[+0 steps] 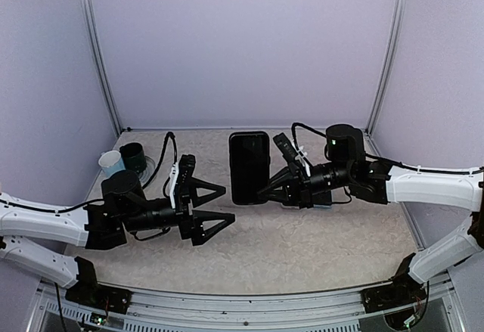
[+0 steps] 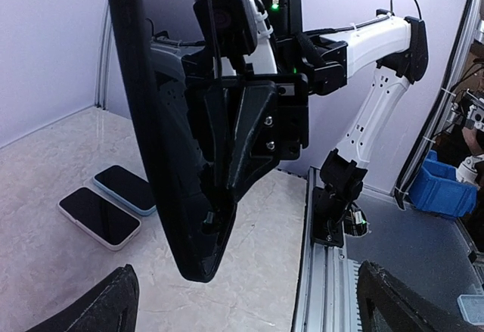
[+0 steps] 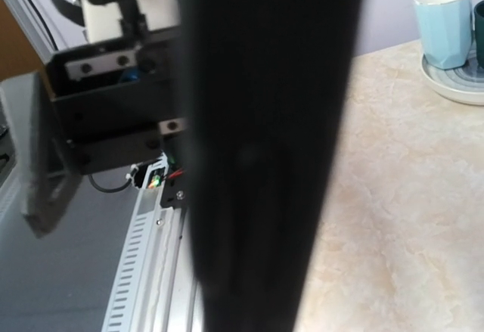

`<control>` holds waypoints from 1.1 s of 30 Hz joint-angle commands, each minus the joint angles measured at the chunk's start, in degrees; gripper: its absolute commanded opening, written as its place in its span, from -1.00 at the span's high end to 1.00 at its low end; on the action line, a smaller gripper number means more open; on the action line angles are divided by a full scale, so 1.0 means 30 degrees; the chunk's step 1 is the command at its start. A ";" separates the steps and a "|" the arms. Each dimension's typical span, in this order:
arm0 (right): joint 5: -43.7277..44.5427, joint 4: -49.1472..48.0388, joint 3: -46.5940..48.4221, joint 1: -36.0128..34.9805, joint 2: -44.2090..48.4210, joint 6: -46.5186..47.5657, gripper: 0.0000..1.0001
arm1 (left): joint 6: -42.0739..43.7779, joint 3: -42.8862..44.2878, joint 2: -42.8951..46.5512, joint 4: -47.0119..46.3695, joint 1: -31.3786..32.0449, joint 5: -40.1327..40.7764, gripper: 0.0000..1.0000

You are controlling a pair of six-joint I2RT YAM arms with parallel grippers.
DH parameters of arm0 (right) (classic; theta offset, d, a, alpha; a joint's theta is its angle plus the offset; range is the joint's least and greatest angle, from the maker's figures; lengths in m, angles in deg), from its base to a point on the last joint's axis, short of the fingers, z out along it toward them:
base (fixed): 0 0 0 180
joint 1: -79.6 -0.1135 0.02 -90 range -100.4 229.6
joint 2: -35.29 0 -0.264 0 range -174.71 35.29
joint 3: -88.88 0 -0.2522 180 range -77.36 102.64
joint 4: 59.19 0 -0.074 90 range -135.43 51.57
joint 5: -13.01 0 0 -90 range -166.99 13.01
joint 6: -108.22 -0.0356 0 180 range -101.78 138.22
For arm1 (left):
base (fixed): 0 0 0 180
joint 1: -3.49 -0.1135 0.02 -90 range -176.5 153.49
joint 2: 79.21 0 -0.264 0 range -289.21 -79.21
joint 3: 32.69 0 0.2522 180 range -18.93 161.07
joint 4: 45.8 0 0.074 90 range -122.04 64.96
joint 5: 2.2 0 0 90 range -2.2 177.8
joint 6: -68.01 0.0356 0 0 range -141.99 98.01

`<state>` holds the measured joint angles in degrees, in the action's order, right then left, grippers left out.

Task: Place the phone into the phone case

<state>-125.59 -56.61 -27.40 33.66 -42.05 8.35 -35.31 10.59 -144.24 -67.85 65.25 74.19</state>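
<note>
My right gripper (image 1: 266,187) is shut on a black phone case (image 1: 249,167) and holds it above the table, upright and tilted, its broad face towards the top camera. In the left wrist view the case (image 2: 162,135) shows edge-on, with a right finger (image 2: 253,131) pressed on its near side. In the right wrist view it is a dark blur (image 3: 265,158) that hides my fingers. A white-edged phone (image 2: 98,217) and a phone in a light blue case (image 2: 125,188) lie flat on the table beneath. My left gripper (image 1: 214,208) is open and empty, left of the case.
A light blue cup (image 1: 111,163) and a dark green cup (image 1: 134,156) stand on a plate (image 3: 454,82) at the back left. An aluminium rail (image 2: 333,287) runs along the table's near edge. Lilac walls enclose the back and both sides.
</note>
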 commanded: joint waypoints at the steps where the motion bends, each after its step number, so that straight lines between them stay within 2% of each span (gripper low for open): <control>1: -0.0175 -0.1097 0.0371 0.0296 0.0764 0.0116 1.00 | -0.1001 0.0395 -0.0505 0.0274 -0.0584 -0.1741 -0.96; 10: -0.0573 -0.1519 0.0236 0.0472 0.1278 -0.0076 1.00 | 0.0212 0.2025 -0.1087 0.2135 -0.0289 -0.2317 -0.26; 14: -0.1009 -0.1884 0.0150 0.0468 0.1245 -0.0304 1.00 | 0.0441 0.2433 -0.1516 0.1761 -0.0271 -0.1660 -0.24; 17: -0.1569 -0.2266 0.0083 0.0482 0.1230 -0.0439 1.00 | 0.0536 0.2611 -0.2013 0.1388 -0.0540 -0.0839 -0.12; 23: -0.2462 -0.2406 0.0026 0.0467 0.1217 -0.0292 1.00 | 0.0373 0.3204 -0.2988 0.0368 -0.1167 -0.2626 -0.01; 27: -0.3230 -0.2757 -0.0112 0.0460 0.1228 -0.0304 1.00 | 0.0337 0.3358 -0.3504 0.0011 -0.1434 -0.2715 0.04; 30: -0.3203 -0.2342 -0.0029 0.0462 0.1189 -0.0078 1.00 | 0.0036 0.3377 -0.3646 -0.0476 -0.1567 -0.3230 0.18; 33: -0.3223 -0.2196 -0.0023 0.0474 0.1120 0.0019 1.00 | -0.0027 0.3763 -0.3971 -0.0413 -0.1512 -0.3908 0.21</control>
<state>-132.61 -60.19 -27.55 35.46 -40.21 7.65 -35.01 19.49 -154.95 -66.51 61.16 65.58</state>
